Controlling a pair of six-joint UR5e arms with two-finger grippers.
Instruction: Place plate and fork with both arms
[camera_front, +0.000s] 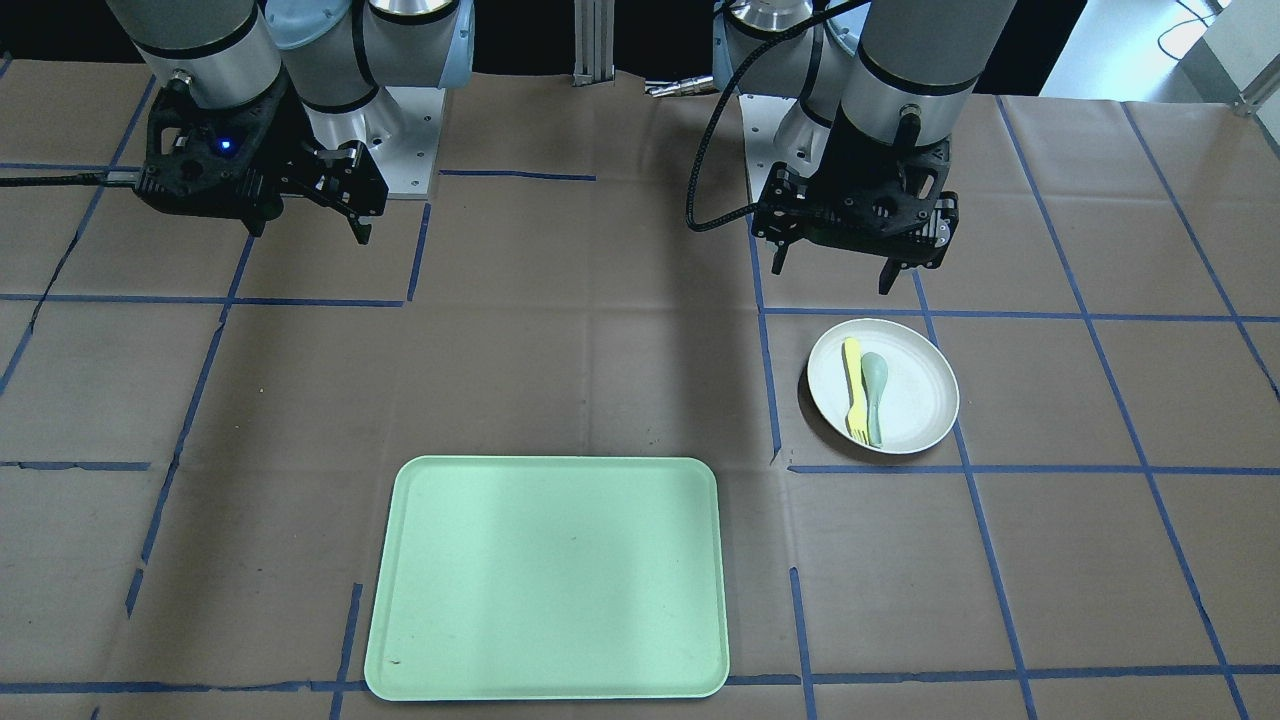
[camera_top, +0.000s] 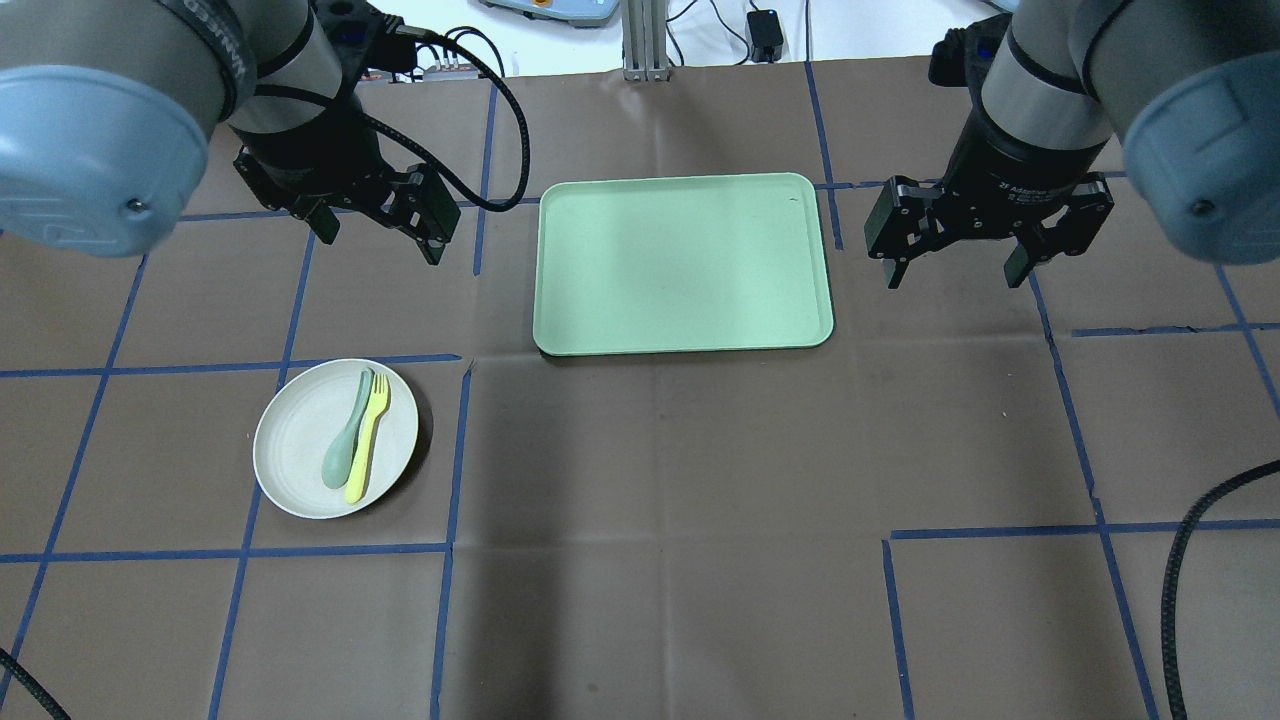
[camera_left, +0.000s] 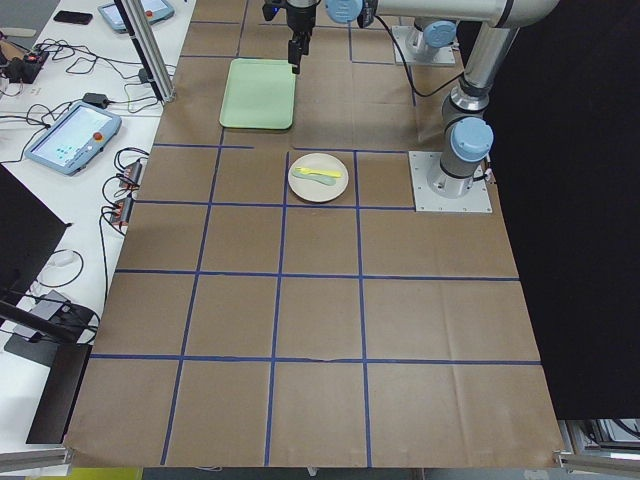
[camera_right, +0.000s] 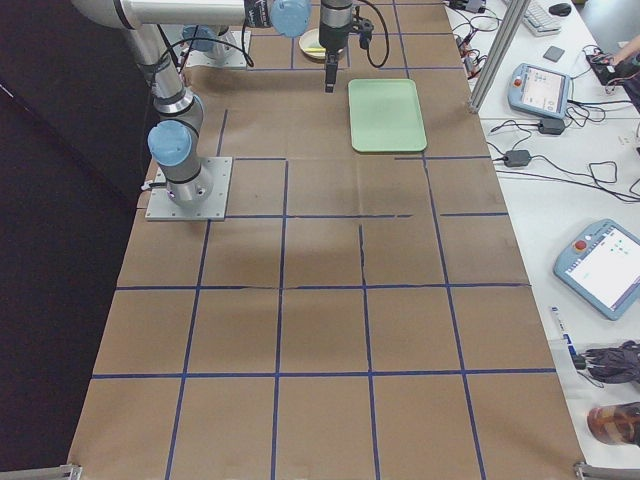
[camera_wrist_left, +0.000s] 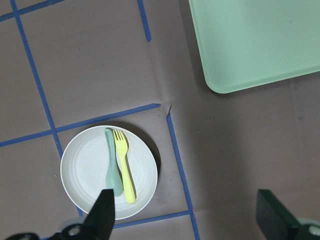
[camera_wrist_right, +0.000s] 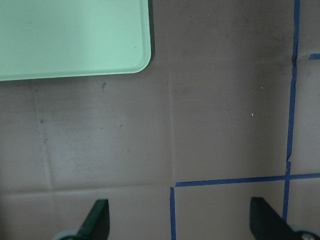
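Note:
The off-white plate (camera_top: 300, 450) lies on the table in front of my left arm, also in the front view (camera_front: 915, 385) and the left wrist view (camera_wrist_left: 85, 170). The pale yellow fork (camera_top: 368, 440) (camera_front: 854, 388) (camera_wrist_left: 124, 165) lies on it beside a grey-green spoon (camera_top: 345, 445) (camera_wrist_left: 112, 167). My left gripper (camera_top: 380, 240) (camera_front: 833, 277) (camera_wrist_left: 187, 220) is open and empty, held above the table just beyond the plate. My right gripper (camera_top: 952, 278) (camera_front: 308, 230) (camera_wrist_right: 182, 222) is open and empty, held above bare table right of the tray.
A pale green rectangular tray (camera_top: 685, 262) (camera_front: 548, 575) (camera_wrist_left: 260, 40) (camera_wrist_right: 70, 35) lies between the two grippers with nothing on it. Blue tape lines cross the brown table cover. Teach pendants and cables lie beyond the table's far edge (camera_left: 70, 140).

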